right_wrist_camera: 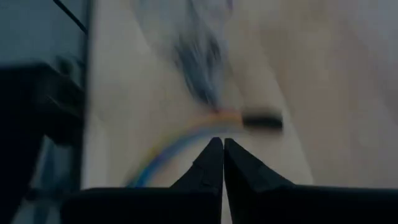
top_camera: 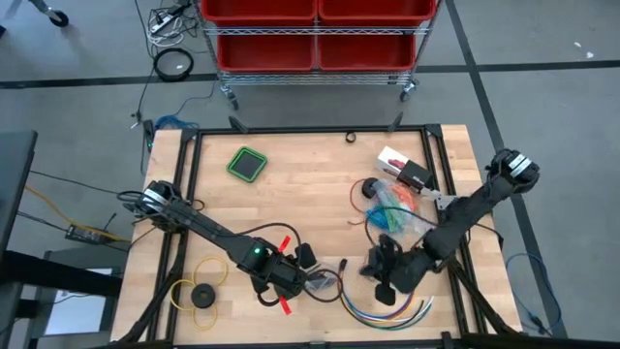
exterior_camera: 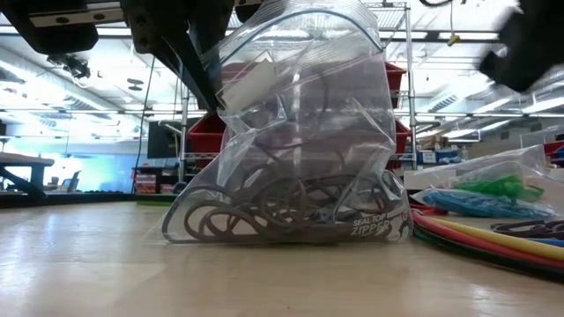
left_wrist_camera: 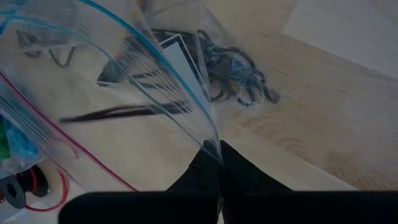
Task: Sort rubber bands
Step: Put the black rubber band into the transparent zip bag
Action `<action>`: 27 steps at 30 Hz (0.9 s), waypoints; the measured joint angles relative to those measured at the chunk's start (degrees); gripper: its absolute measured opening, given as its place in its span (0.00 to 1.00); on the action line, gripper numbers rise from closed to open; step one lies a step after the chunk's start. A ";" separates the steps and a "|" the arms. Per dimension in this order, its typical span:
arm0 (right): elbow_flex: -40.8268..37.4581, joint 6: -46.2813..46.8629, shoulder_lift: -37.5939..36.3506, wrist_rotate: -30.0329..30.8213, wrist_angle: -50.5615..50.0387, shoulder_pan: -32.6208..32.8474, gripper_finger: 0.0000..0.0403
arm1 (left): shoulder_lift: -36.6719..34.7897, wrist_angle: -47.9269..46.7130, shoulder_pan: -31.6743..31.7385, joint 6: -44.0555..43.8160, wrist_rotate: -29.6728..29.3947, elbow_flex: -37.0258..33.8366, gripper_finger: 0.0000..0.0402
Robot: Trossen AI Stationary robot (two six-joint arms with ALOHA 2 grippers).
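Clear plastic fills the low view: a zip bag stands on the wooden table, and inside it we see a heap of dark rubber bands at the bottom and a white card above them. The top of the bag is cut off by the frame edge, and the arms above it show only as dark shapes. At the right edge of that view a second clear bag holds green and blue bands; thick coloured cables lie in front of it, cut off by the frame.

From above, the left gripper sits low and centre over the table, its jaws shut on the bag's edge; in the left wrist view its fingers pinch the plastic, with the dark bands lying beyond. The bag itself is hard to make out from above.

The right gripper is at lower centre-right, jaws shut on nothing we can see. Its wrist view is blurred: closed fingers, a curved rainbow streak and a dark smear.

Blue, green and orange bands lie in a clear bag right of centre. A green square container sits upper left; its contents are unclear. A yellow ring with a black disc lies lower left.
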 joint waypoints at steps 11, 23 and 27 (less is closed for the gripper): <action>0.05 8.48 15.44 -8.88 -6.25 2.37 0.25 | 0.00 1.16 0.02 -1.46 1.03 0.00 0.00; 0.31 9.44 18.10 -9.07 -8.79 2.01 0.04 | 0.00 1.12 0.09 -1.44 1.44 0.00 0.00; 0.22 10.81 18.13 -8.60 -8.46 2.40 0.01 | 0.00 1.17 0.09 -1.49 1.44 0.00 0.00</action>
